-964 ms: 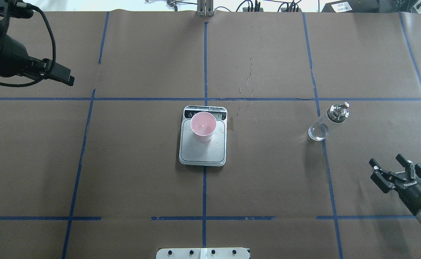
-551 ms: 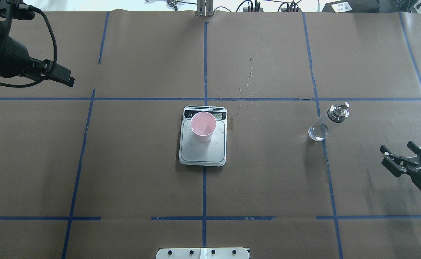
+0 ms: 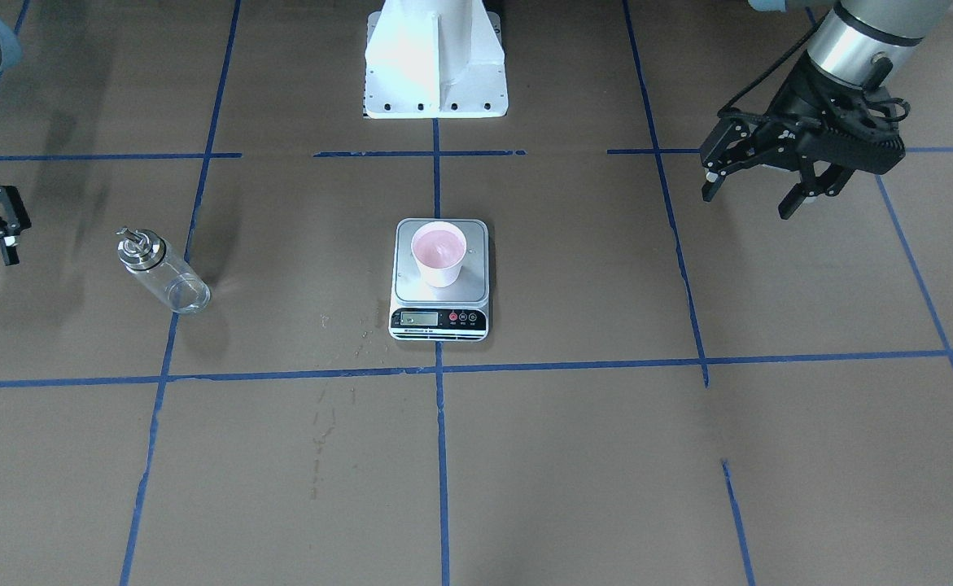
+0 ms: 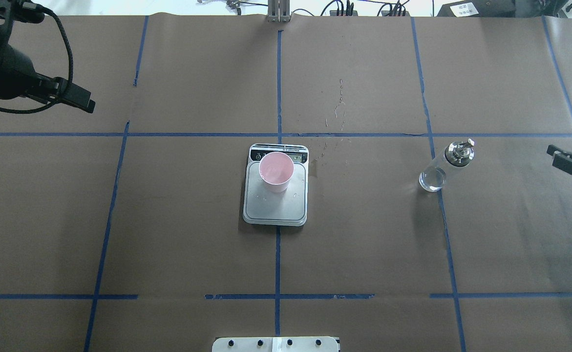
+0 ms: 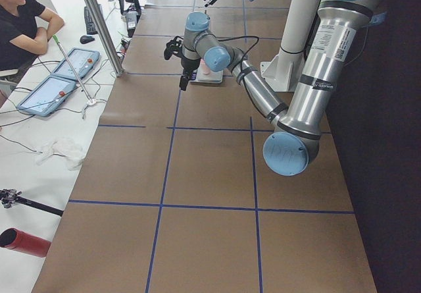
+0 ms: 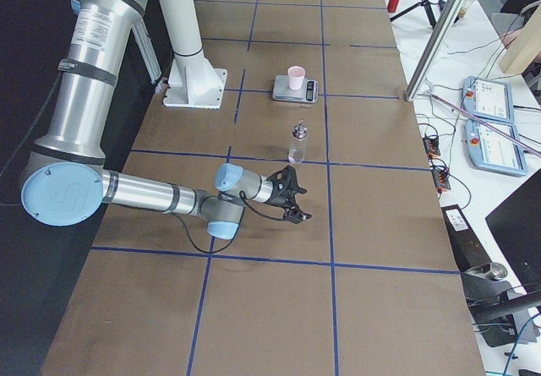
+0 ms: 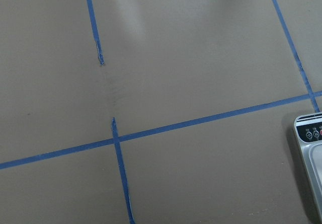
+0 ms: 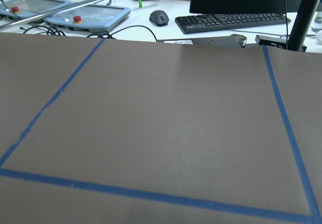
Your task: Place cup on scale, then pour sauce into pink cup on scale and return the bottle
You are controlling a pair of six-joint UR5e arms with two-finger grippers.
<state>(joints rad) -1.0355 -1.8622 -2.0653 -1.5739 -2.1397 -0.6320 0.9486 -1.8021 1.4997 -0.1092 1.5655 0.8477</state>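
Observation:
The pink cup stands upright on the far part of the scale, at the table's middle; both also show in the front view, the cup on the scale. The clear glass bottle with a silver cap stands upright on the table to the right, alone; it also shows in the front view. My right gripper is open and empty at the right edge, well apart from the bottle. My left gripper is open and empty, raised over the far left.
Small drops and stains mark the brown paper beyond the scale. Blue tape lines cross the table. The robot's white base stands at the near middle. Tablets and a keyboard lie beyond the table's far edge.
My right gripper has moved from the near right away towards the far right edge, still open and empty. The left arm has shifted slightly. Cup, scale and bottle have not moved.

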